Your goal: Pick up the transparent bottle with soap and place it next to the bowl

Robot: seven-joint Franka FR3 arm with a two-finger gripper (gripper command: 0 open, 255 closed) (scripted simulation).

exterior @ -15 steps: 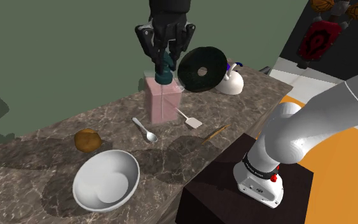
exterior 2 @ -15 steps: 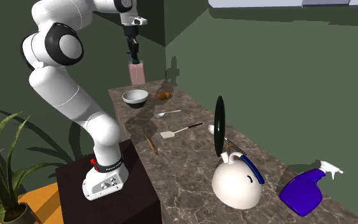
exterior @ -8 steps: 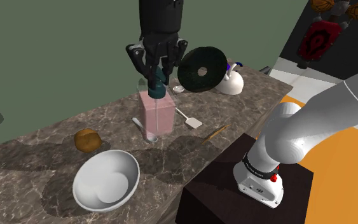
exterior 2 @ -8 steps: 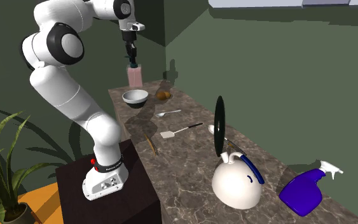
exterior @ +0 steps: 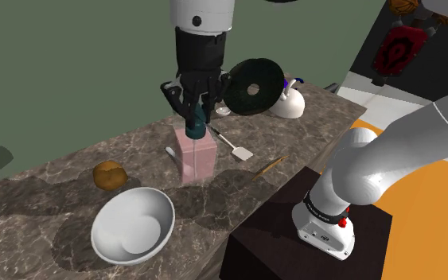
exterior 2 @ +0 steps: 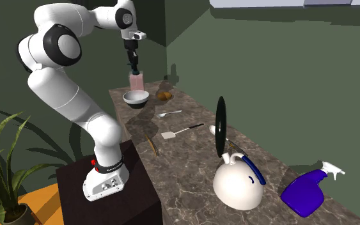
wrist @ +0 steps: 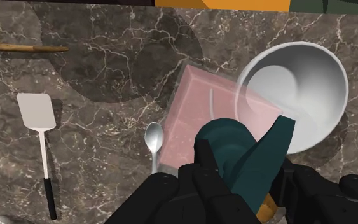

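Note:
A clear bottle of pink soap (exterior: 196, 157) with a teal pump top (exterior: 196, 127) hangs upright under my gripper (exterior: 195, 114), which is shut on the pump. It is well above the marble counter (exterior: 63, 171). The white bowl (exterior: 132, 227) sits nearer the counter's front edge, toward the shoulder view's left of the bottle. In the wrist view the pink bottle (wrist: 196, 121) overlaps the rim of the bowl (wrist: 301, 89), and the black fingers (wrist: 203, 167) clasp the teal pump (wrist: 241, 156). The second exterior view shows the bottle (exterior 2: 136, 80) just beyond the bowl (exterior 2: 135, 98).
A brown round lump (exterior: 108, 175) lies behind the bowl. A white spatula (exterior: 238, 149) and a wooden stick (exterior: 268, 167) lie toward the stand. A black disc (exterior: 252, 87) and a white kettle (exterior: 290, 103) stand further along. A blue spray bottle (exterior 2: 307, 192) lies at the counter's far end.
My gripper has carried the bottle lower and toward the shoulder view's left, closer to the bowl. The grip on the pump is unchanged.

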